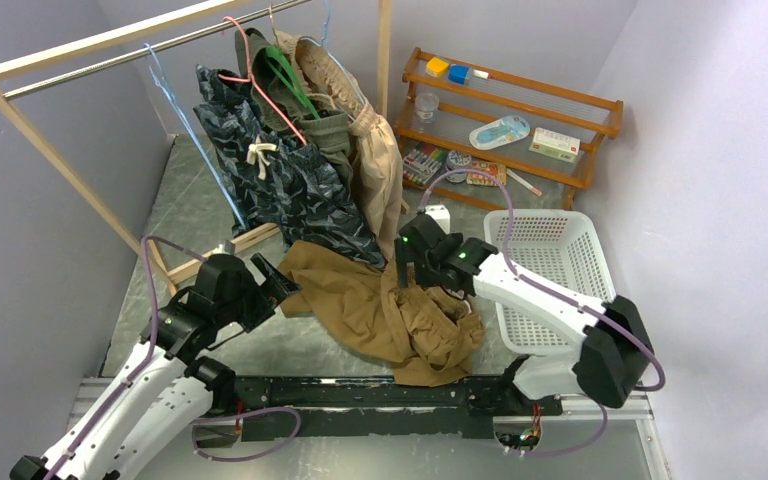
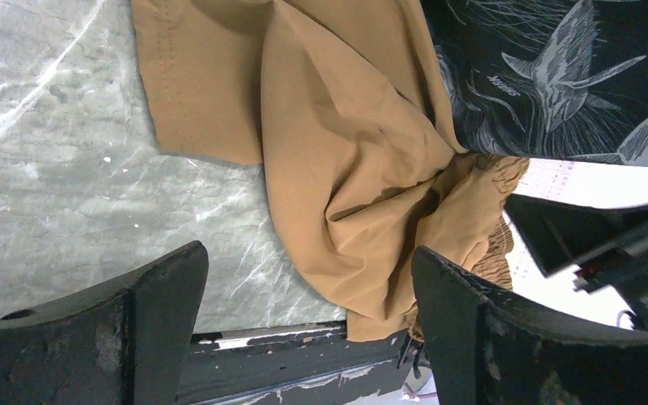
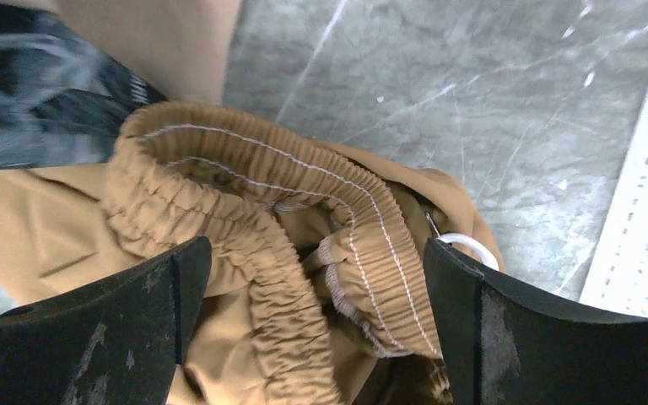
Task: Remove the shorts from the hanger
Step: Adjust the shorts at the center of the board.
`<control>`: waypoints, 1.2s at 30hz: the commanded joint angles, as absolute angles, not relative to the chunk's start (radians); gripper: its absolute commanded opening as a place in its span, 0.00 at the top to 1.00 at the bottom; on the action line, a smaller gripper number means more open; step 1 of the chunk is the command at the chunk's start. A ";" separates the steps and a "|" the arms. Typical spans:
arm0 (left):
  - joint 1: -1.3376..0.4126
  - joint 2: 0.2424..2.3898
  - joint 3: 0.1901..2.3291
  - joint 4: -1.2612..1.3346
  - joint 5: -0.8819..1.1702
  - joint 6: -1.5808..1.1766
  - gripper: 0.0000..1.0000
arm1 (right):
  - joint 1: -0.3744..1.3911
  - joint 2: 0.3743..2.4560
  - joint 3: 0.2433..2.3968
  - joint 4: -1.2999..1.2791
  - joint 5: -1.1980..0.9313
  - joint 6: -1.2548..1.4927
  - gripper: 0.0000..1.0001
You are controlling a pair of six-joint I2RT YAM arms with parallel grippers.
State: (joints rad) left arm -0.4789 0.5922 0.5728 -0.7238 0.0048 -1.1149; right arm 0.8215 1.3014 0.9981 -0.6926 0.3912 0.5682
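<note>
Top external view: on the table (image 1: 175, 210) the tan shorts (image 1: 380, 315) lie crumpled, off the rail. The rack (image 1: 90, 40) stands behind them, and the basket (image 1: 545, 217) sits to their right. The navy shorts (image 1: 290, 170) hang just behind the tan pair, their hem brushing its far edge. The beige shorts (image 1: 375, 160) and olive shorts (image 1: 325, 125) hang further back, on hangers (image 1: 293, 75).

The left gripper (image 1: 280, 280) is at the tan pair's left edge, fingers spread, holding nothing. The right gripper (image 1: 407, 270) hovers over the tan waistband (image 3: 245, 160), jaws wide too, also empty.

And look, a small white loop (image 3: 466, 245) peeks out at the waistband's right end. It could be part of a hanger, but I can't tell.

My read: one pair down, three to go. The next move calls for a pinch on that waistband to free the tan pair of anything caught in it. Otherwise it's a reach back past the tan pair to the navy one, lifting its waist clear without dragging the rack.
</note>
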 commanded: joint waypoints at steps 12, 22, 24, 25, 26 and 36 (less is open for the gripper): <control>-0.477 0.565 0.575 -0.725 0.011 -1.116 0.06 | 0.864 1.704 0.879 -0.452 0.126 0.488 0.01; -0.476 0.555 0.580 -0.747 -0.003 -1.114 0.06 | 1.098 1.868 0.867 -0.449 0.395 0.807 0.50; -0.477 0.560 0.584 -0.762 -0.010 -1.110 0.06 | 1.106 1.836 0.847 -0.455 0.433 0.842 0.63; -0.477 0.560 0.584 -0.764 -0.012 -1.109 0.06 | 1.110 1.812 0.842 -0.461 0.452 0.847 0.69; -0.477 0.559 0.583 -0.762 -0.013 -1.109 0.06 | 1.116 1.786 0.837 -0.467 0.475 0.847 0.77; -0.477 0.557 0.563 -0.734 0.006 -1.118 0.06 | 1.146 1.313 0.780 -0.508 0.574 0.739 0.96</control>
